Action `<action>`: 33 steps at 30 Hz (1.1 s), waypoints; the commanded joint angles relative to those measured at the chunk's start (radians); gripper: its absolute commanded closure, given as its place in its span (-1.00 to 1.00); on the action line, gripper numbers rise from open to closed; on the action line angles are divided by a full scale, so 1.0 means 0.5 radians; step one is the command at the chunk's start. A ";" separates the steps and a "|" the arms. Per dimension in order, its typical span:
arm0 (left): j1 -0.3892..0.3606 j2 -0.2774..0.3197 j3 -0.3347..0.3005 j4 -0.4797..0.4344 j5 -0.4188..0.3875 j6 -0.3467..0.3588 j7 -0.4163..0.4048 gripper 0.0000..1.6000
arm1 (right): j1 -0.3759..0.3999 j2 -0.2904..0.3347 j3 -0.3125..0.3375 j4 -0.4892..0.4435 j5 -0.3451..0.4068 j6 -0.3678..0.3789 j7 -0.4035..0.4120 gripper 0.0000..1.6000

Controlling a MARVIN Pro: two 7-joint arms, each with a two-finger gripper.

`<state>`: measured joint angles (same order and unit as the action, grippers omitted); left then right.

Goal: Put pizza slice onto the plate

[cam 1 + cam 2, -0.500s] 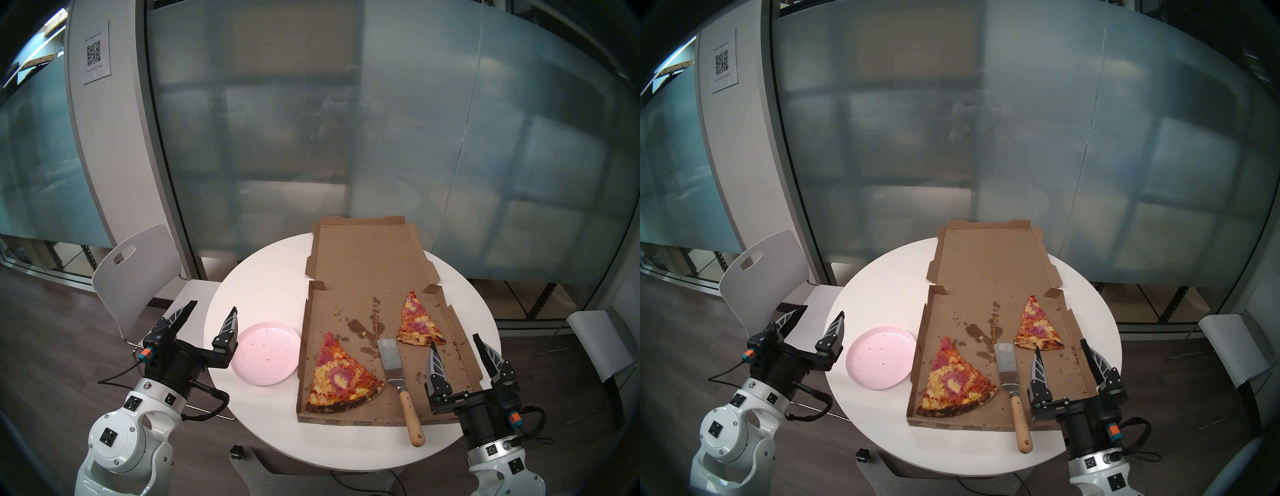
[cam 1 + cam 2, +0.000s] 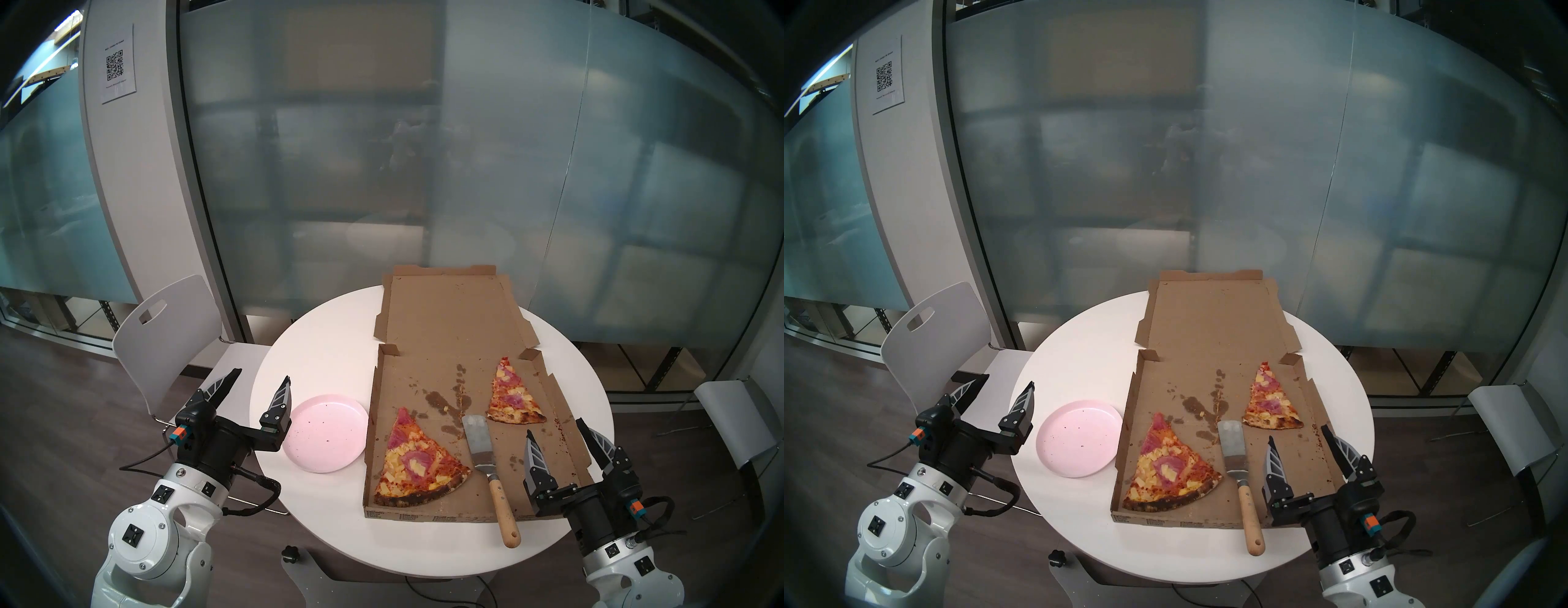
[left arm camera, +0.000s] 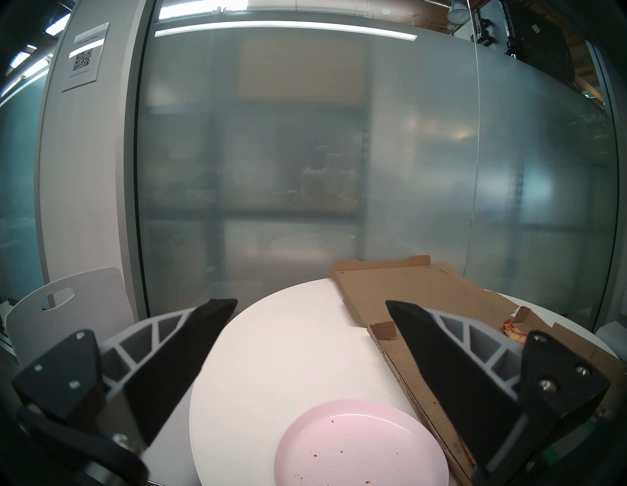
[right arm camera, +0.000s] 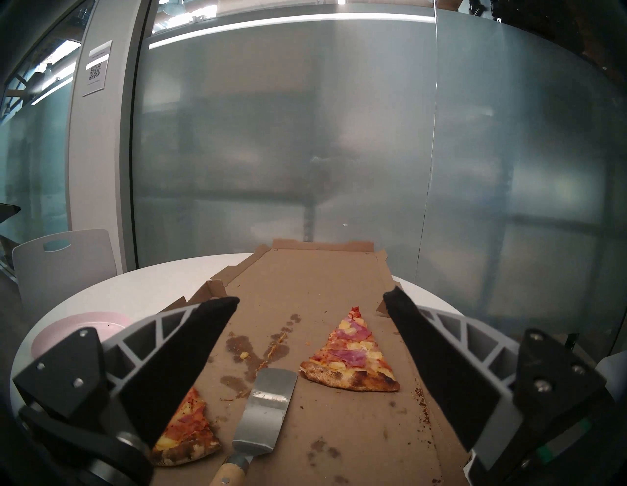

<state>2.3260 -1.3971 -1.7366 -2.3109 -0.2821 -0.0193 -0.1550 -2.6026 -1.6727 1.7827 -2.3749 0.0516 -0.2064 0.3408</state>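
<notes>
Head view shows two grippers, left gripper (image 2: 262, 373) and right gripper (image 2: 555, 426), both spread wide and empty. One spatula (image 2: 488, 463) lies between two slices in one pizza box (image 2: 445, 322): pizza slice (image 2: 418, 463) near-left, smaller slice (image 2: 511, 397) far-right. One plate (image 2: 324, 433) sits left.

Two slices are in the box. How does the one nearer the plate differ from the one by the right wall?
The pizza slice nearer the plate is larger and wider; the smaller slice is narrower. The pizza slice's crust is charred black; the smaller slice's is pale golden. The pizza slice lies left of the spatula, the smaller slice right of its blade tip. Both carry ham and pineapple, tips pointing away from the robot.
</notes>
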 commanded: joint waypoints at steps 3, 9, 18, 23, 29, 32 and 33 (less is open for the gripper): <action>0.003 0.002 -0.003 -0.038 0.004 -0.011 0.002 -1.00 | -0.050 0.050 0.005 -0.082 0.062 0.134 0.088 -1.00; 0.004 0.005 -0.002 -0.038 0.002 -0.012 0.005 -1.00 | -0.044 0.098 -0.011 -0.060 0.067 0.228 0.158 -1.00; 0.004 0.011 0.000 -0.038 -0.001 -0.013 0.010 -1.00 | -0.053 0.160 -0.041 -0.091 0.006 0.452 0.214 -1.00; 0.005 0.014 0.001 -0.038 -0.002 -0.014 0.013 -1.00 | -0.059 0.181 -0.035 -0.084 -0.022 0.531 0.243 -1.00; 0.006 0.017 0.002 -0.038 -0.003 -0.015 0.016 -1.00 | -0.050 0.204 -0.034 -0.063 -0.060 0.601 0.273 -1.00; 0.006 0.018 0.002 -0.038 -0.004 -0.015 0.017 -1.00 | -0.035 0.218 -0.030 -0.044 -0.085 0.632 0.282 -1.00; 0.006 0.019 0.002 -0.038 -0.004 -0.015 0.018 -1.00 | -0.031 0.224 -0.028 -0.044 -0.090 0.650 0.288 -1.00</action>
<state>2.3270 -1.3873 -1.7332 -2.3108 -0.2863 -0.0195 -0.1460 -2.6321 -1.5769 1.7658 -2.3902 0.0122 0.0990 0.4752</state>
